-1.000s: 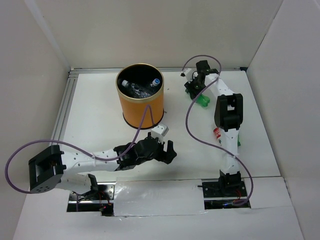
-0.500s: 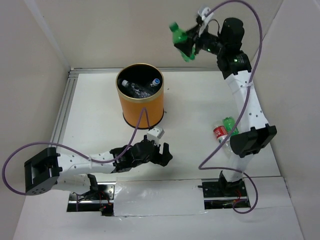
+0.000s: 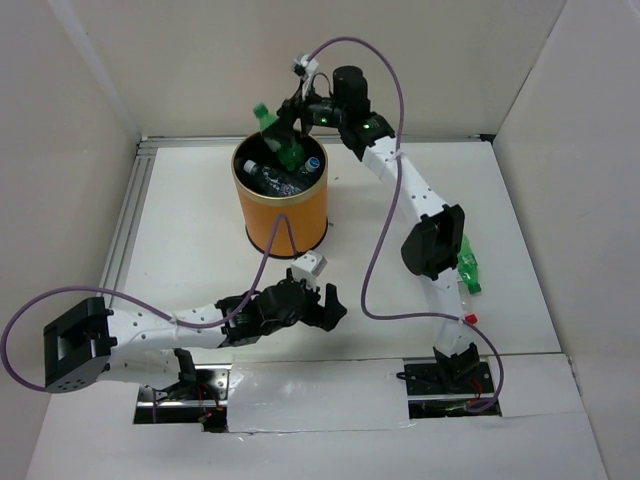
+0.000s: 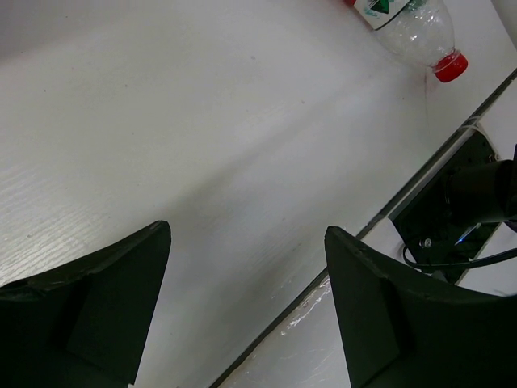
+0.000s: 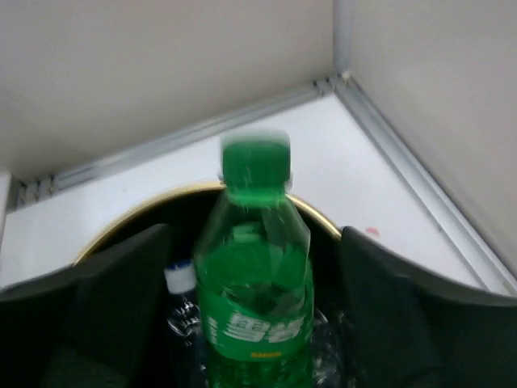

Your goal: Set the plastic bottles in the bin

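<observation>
Top external view first: the right claw is stretched out over the bin, which stands towards 11 o'clock on the counter. It is letting go of a green bottle, whose cap tilts up towards 10 o'clock while its body hangs above the black opening. I'd say it is held there so that letting go drops it straight in.

From the right wrist, that bottle sits between the two dark fingers, cap pointing away, with the bin's rim just beneath. The fingers are open, with a gap on either side of the bottle. Clear bottles and a blue-capped bottle already lie inside.

The left claw hangs low at 6 o'clock from the bin, spread wide and holding nothing, with only bare counter between its fingers. To my eye it is keeping out of the way.

Around 4 o'clock, beside the right arm, a second green bottle and a red-capped bottle lie on the counter, not yet binned.
</observation>
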`<state>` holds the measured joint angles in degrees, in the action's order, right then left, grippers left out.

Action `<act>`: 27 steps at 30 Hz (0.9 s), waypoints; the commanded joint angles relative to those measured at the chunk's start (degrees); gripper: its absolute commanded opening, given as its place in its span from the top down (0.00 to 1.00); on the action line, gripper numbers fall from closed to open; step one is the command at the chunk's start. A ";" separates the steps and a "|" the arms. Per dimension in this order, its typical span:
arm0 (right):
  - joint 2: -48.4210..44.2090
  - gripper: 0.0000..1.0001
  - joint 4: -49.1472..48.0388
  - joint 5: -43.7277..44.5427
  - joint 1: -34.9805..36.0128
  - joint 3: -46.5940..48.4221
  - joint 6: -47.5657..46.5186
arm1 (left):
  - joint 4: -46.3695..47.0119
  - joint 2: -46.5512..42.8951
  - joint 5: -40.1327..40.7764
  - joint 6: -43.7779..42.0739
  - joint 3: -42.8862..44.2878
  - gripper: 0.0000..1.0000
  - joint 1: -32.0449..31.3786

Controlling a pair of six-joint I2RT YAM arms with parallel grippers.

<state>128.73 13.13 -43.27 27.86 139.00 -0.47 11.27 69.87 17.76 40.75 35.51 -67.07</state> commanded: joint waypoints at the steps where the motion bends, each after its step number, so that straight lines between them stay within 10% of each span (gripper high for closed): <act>1: -3.48 0.02 -0.48 -0.41 1.15 2.41 -0.49 | 4.82 2.54 0.53 -0.15 2.98 0.11 -0.34; 6: -12.50 0.00 5.31 3.96 -0.16 0.58 -4.18 | 7.71 10.36 -2.46 -0.67 9.92 0.09 -0.34; 10: -22.18 0.00 11.47 25.88 -3.76 -8.02 -9.98 | 10.17 19.06 -9.22 2.82 17.39 0.09 0.45; 17: -39.06 0.73 22.37 28.94 -24.06 -33.33 -13.50 | 10.00 35.31 -17.49 18.98 30.93 0.09 3.79; 23: -47.33 0.45 30.37 26.40 -36.72 -50.57 -15.17 | 9.04 45.09 -16.45 29.63 42.44 0.09 4.31; 27: -48.04 0.47 37.57 23.49 -40.16 -54.53 -19.38 | 5.09 49.04 -13.72 35.78 47.37 0.09 4.31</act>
<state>83.18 43.22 -17.34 -11.00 84.95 -16.08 16.73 117.45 2.44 69.25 78.83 -62.76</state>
